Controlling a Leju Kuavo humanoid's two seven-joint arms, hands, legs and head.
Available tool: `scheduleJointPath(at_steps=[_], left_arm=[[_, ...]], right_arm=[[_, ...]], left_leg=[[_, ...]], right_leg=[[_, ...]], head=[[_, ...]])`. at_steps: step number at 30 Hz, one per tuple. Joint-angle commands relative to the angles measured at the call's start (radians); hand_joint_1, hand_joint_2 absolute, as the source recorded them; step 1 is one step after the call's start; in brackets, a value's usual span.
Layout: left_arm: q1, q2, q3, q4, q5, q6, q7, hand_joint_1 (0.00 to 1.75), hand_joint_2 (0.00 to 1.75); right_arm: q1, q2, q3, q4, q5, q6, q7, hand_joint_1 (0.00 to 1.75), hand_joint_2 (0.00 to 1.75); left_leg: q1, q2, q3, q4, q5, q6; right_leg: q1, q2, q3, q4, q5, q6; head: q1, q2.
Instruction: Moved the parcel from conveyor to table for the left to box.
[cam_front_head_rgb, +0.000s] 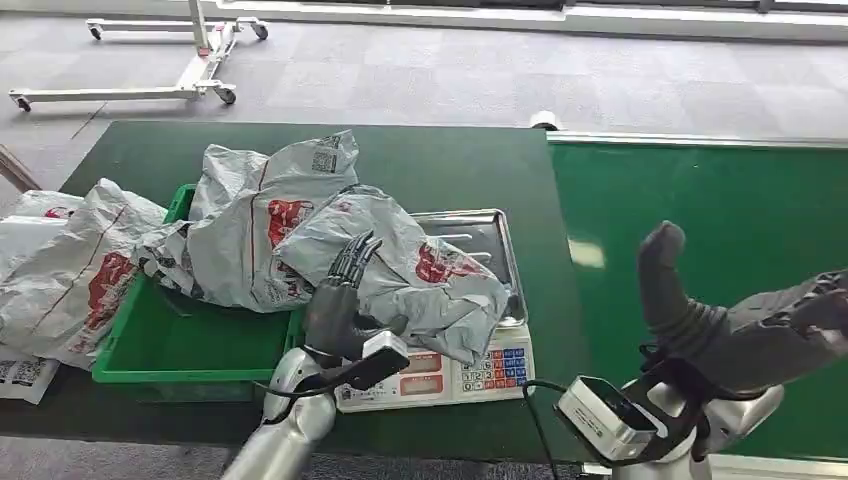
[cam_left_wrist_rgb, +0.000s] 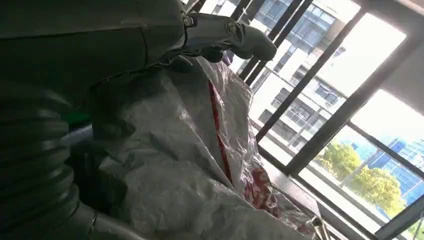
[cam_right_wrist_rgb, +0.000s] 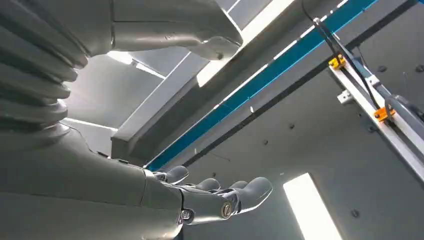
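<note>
Head view has the left hand (cam_front_head_rgb: 340, 300) on the grey parcel (cam_front_head_rgb: 410, 265), dark fingers (cam_front_head_rgb: 352, 258) stretched along its wrinkled plastic, pressing rather than closing round it. That parcel lies on the scale (cam_front_head_rgb: 470, 300) on the dark worktop (cam_front_head_rgb: 450, 165). Beside it, the green bin (cam_front_head_rgb: 150, 350) holds more grey bags (cam_front_head_rgb: 255, 215). Over the conveyor (cam_front_head_rgb: 700, 215), the right hand (cam_front_head_rgb: 730, 320) is raised with fingers apart, nothing in them.
</note>
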Motion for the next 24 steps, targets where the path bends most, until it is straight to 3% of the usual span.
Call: scheduleJointPath(at_steps=[1,3,4,24], left_arm=[[-0.183,-0.037,-0.161,0.362,-0.16,0.06,0.087,0.0,1.75],[-0.194,-0.044,-0.178,0.39,-0.19,0.075,0.105,0.0,1.75],[-0.203,-0.043,-0.197,0.412,-0.222,0.075,0.125,1.73,1.75],[-0.228,-0.036,-0.217,0.461,-0.29,0.168,0.18,1.75,1.75]], right_arm=[[-0.043,0.008,-0.021,0.085,0.002,-0.001,-0.001,0.0,1.75],[-0.052,0.007,-0.019,0.093,0.001,-0.001,-0.001,0.0,1.75],[-0.055,0.005,-0.016,0.1,-0.002,-0.001,-0.001,0.0,1.75],[-0.045,-0.002,-0.033,0.117,-0.019,-0.001,-0.001,0.0,1.75]], left_leg=[[0.0,-0.004,0.002,-0.002,0.001,0.0],[0.0,-0.004,0.002,-0.002,0.001,0.0],[0.0,-0.002,0.001,-0.001,0.0,0.0],[0.001,-0.001,0.001,-0.001,0.0,0.0]], right_leg=[[0.0,-0.002,0.003,-0.002,0.0,0.0],[0.0,-0.001,0.003,-0.003,0.001,0.0],[0.0,0.0,0.002,-0.001,0.0,0.0],[0.001,0.001,0.002,-0.001,0.0,0.0]], head=[[0.0,0.0],[0.0,0.0],[0.0,0.0],[0.0,0.0]])
